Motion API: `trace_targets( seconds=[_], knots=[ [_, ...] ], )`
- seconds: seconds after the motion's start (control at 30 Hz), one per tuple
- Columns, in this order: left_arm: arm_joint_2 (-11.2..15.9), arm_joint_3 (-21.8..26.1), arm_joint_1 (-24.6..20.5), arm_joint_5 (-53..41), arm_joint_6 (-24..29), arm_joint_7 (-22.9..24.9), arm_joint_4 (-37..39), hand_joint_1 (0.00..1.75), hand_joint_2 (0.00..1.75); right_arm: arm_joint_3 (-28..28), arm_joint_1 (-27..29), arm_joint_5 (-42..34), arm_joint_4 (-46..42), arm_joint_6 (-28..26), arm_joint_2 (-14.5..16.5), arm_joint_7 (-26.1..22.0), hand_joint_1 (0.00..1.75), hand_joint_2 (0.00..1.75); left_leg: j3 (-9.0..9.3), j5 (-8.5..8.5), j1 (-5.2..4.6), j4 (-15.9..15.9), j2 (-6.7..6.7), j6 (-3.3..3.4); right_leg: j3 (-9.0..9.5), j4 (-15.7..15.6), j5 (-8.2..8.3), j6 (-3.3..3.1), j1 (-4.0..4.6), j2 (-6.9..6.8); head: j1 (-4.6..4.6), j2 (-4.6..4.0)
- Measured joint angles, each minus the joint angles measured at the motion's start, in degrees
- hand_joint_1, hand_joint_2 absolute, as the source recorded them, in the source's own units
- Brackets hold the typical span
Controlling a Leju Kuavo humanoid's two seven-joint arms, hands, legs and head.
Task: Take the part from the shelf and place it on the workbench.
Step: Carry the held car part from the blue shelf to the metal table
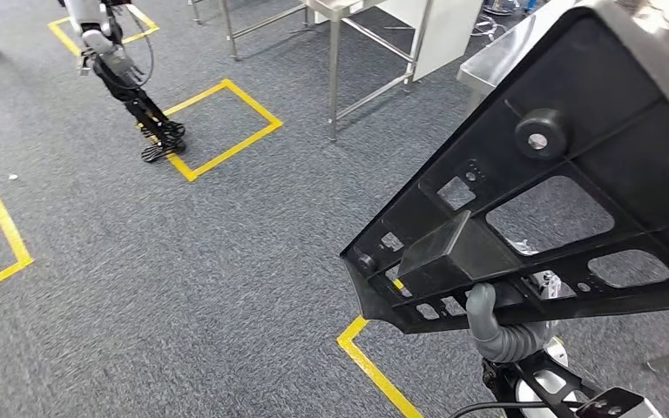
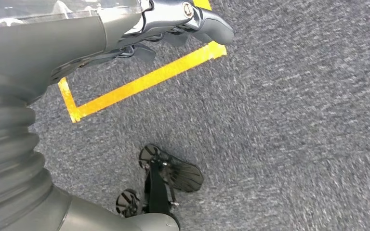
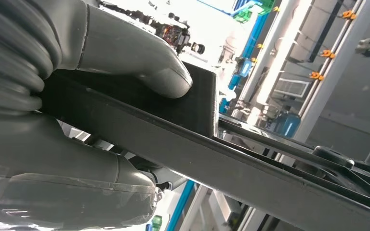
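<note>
Head view puts the black ribbed plastic part (image 1: 566,174) at the frame's right, raised clear of the carpet for carrying, the right hand (image 1: 488,322) clamping its lower rib, while the left hand (image 2: 173,24) hangs empty, fingers loosely apart.

part (image 1: 566,174): its upper and right ends run off the head view's edges; the right wrist view shows just a dark edge-on slab of it.
right hand (image 1: 496,326): fingers hidden behind the part, only the thumb and ribbed cover visible.
worktop (image 1: 505,52): mostly covered by the part.
left hand (image 2: 173,24): cut off at the picture's edge.
carpet (image 2: 294,120): blurred in the left wrist view.
</note>
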Motion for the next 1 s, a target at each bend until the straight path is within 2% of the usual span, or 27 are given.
trace_targets(
  seconds=[0.03,0.1,0.13,0.17,0.23,0.3,0.37,0.4,0.43,0.47,0.5,0.53,0.6,0.63,0.67,0.73,0.77,0.8,0.87,0.9,0.93,0.97,1.0],
  knots=[
    [-0.07,0.25,-0.07,0.11,-0.07,0.02,0.00,0.00,1.75,0.12,-0.05,-0.08,0.12,0.15,0.00,0.00,1.75,1.75,0.09,-0.15,-0.01,0.11,0.58,-0.17,2.31,-4.22,1.97,-0.03,-0.04,-0.87,0.00,0.00],
    [-0.15,0.71,-0.14,0.23,-0.47,0.14,0.00,0.00,1.75,0.26,-0.16,-0.19,0.20,0.38,0.00,0.00,1.75,1.75,0.26,-0.53,-0.26,0.40,1.52,-0.72,6.12,-11.39,4.26,-0.45,0.27,-3.04,-0.04,0.00],
    [-0.15,0.95,-0.17,0.26,-0.74,0.26,-0.01,0.00,1.75,0.31,-0.19,-0.20,0.20,0.42,0.00,0.00,1.75,1.75,0.34,-0.70,-0.38,0.52,1.93,-1.03,6.91,-13.02,4.53,-0.72,0.46,-3.64,-0.06,0.00],
    [-0.16,1.16,-0.18,0.27,-1.03,0.39,-0.02,0.00,1.75,0.35,-0.15,-0.19,0.20,0.45,-0.01,0.00,1.75,1.75,0.45,-0.82,-0.47,0.53,2.39,-1.36,6.92,-13.31,4.38,-1.00,0.66,-3.56,-0.09,0.00],
    [-0.19,1.42,-0.24,0.29,-1.63,0.66,-0.05,0.00,1.75,0.41,0.17,-0.19,0.07,0.56,-0.03,0.00,1.75,1.75,0.79,-1.13,-0.30,0.56,2.93,-2.07,6.93,-13.62,4.63,-1.59,0.57,-2.29,-0.10,0.01],
    [-0.26,1.56,-0.18,0.26,-2.27,0.83,-0.08,0.00,1.75,0.51,0.64,-0.19,-0.28,0.84,-0.05,0.00,1.75,1.75,0.16,-2.86,-0.03,2.75,1.15,-2.67,7.20,-14.02,4.90,-2.27,0.31,-1.18,-0.23,0.02],
    [-0.31,1.67,0.06,0.02,-2.58,0.88,-0.09,0.00,1.75,0.75,1.20,-0.14,-0.57,1.18,-0.04,0.00,1.75,1.75,-2.92,-6.55,0.11,9.67,-1.35,-2.98,7.30,-14.10,4.99,-2.69,0.29,-0.09,-0.40,0.01],
    [-0.32,1.68,0.21,-0.19,-2.60,0.88,-0.09,0.00,1.75,0.88,1.59,-0.07,-0.62,1.28,-0.04,0.00,1.75,1.75,-4.90,-8.17,0.12,13.78,-1.86,-3.07,7.28,-14.05,4.99,-2.79,0.35,0.57,-0.43,0.01],
    [-0.34,1.69,0.36,-0.45,-2.60,0.88,-0.09,0.00,1.75,0.98,2.04,0.07,-0.64,1.33,-0.03,0.00,1.75,1.75,-6.39,-8.87,0.12,16.69,-2.06,-3.12,7.29,-13.99,4.97,-2.84,0.42,1.31,-0.43,0.00],
    [-0.37,1.69,0.46,-0.69,-2.60,0.88,-0.09,0.00,1.75,1.09,2.48,0.32,-0.66,1.30,0.00,0.00,1.75,1.75,-6.96,-8.40,0.12,17.49,-2.14,-3.10,7.31,-13.92,4.95,-2.84,0.47,2.07,-0.44,0.00],
    [-0.39,1.69,0.52,-0.91,-2.60,0.89,-0.09,0.00,1.75,1.20,2.85,0.63,-0.67,1.19,0.04,0.00,1.75,1.75,-6.46,-6.82,0.13,15.93,-2.28,-3.02,7.36,-13.83,4.92,-2.81,0.48,2.83,-0.44,0.00],
    [-0.41,1.69,0.52,-1.16,-2.58,0.90,-0.09,0.00,1.75,1.34,3.17,1.00,-0.71,0.98,0.10,0.00,1.75,1.75,-5.03,-4.56,0.14,12.41,-2.75,-2.86,7.42,-13.75,4.87,-2.75,0.48,3.56,-0.44,0.00],
    [-0.41,1.69,0.53,-1.74,-2.52,1.01,-0.09,0.00,1.75,1.65,3.77,1.65,-0.90,0.43,0.30,0.00,1.75,1.75,-1.78,-1.30,0.23,4.74,-5.15,-2.35,7.35,-13.50,4.75,-2.42,0.56,4.97,-0.43,0.00],
    [-0.41,1.68,0.51,-2.13,-2.46,1.16,-0.09,0.00,1.75,1.77,4.10,1.81,-1.06,0.16,0.39,0.00,1.75,1.75,-0.79,-0.68,0.23,2.42,-6.10,-2.13,7.18,-13.38,4.74,-2.15,0.55,5.58,-0.44,0.00],
    [-0.41,1.67,0.47,-2.49,-2.39,1.39,-0.09,0.00,1.75,1.84,4.49,1.89,-1.24,-0.06,0.46,0.00,1.75,1.75,-0.37,-0.73,0.17,1.45,-6.58,-1.86,6.98,-13.33,4.80,-1.80,0.48,6.16,-0.45,0.00],
    [-0.42,1.60,0.28,-3.17,-2.13,1.84,-0.09,0.00,1.75,1.85,5.43,1.79,-1.65,-0.33,0.50,0.00,1.75,1.75,-0.20,-0.64,0.15,1.07,-5.58,-1.26,6.72,-13.33,4.91,-1.05,0.28,6.99,-0.46,0.01],
    [-0.44,1.55,0.20,-3.45,-1.95,2.00,-0.09,0.00,1.75,1.81,5.86,1.62,-1.90,-0.30,0.49,0.00,1.75,1.75,-0.08,-0.49,0.23,0.80,-4.93,-0.83,6.49,-12.89,4.56,-0.72,0.30,6.34,-0.40,0.00],
    [-0.46,1.51,0.17,-3.74,-1.78,2.16,-0.09,0.00,1.75,1.75,6.14,1.30,-2.14,0.02,0.49,-0.01,1.75,1.75,0.03,-0.34,0.32,0.50,-4.22,-0.43,5.78,-11.46,3.58,-0.45,0.39,5.06,-0.25,0.00],
    [-0.48,1.45,0.23,-4.34,-1.62,2.46,-0.09,0.00,1.75,1.56,6.38,0.31,-2.50,1.57,0.49,-0.01,1.75,1.75,0.12,-0.24,0.31,0.20,-2.75,0.11,2.75,-5.21,0.10,-0.02,0.48,1.87,0.00,-0.01],
    [-0.48,1.43,0.30,-4.66,-1.67,2.59,-0.09,0.00,1.75,1.44,6.39,-0.44,-2.58,3.18,0.49,-0.01,1.75,1.75,0.09,-0.30,0.24,0.22,-2.01,0.24,0.78,-1.22,-1.66,0.18,0.37,1.08,0.08,0.00],
    [-0.48,1.40,0.32,-5.01,-1.77,2.70,-0.09,0.00,1.75,1.20,6.39,-1.29,-2.68,5.48,0.52,-0.01,1.75,1.75,0.08,-0.36,0.19,0.26,-1.28,0.26,-0.71,1.84,-2.62,0.36,0.22,0.75,0.07,0.00],
    [-0.48,1.39,0.26,-5.34,-1.90,2.78,-0.09,0.00,1.75,0.83,6.27,-2.15,-2.81,8.27,0.60,-0.01,1.75,1.75,0.08,-0.44,0.16,0.32,-0.56,0.22,-1.27,3.03,-2.54,0.51,0.08,0.53,0.08,0.00],
    [-0.48,1.38,0.13,-5.67,-2.05,2.86,-0.09,0.00,1.75,0.38,5.99,-2.83,-3.00,11.31,0.69,0.00,1.75,1.75,0.11,-0.53,0.14,0.39,0.11,0.14,-0.69,1.95,-1.43,0.59,-0.04,0.28,0.09,0.01]
  ],
)
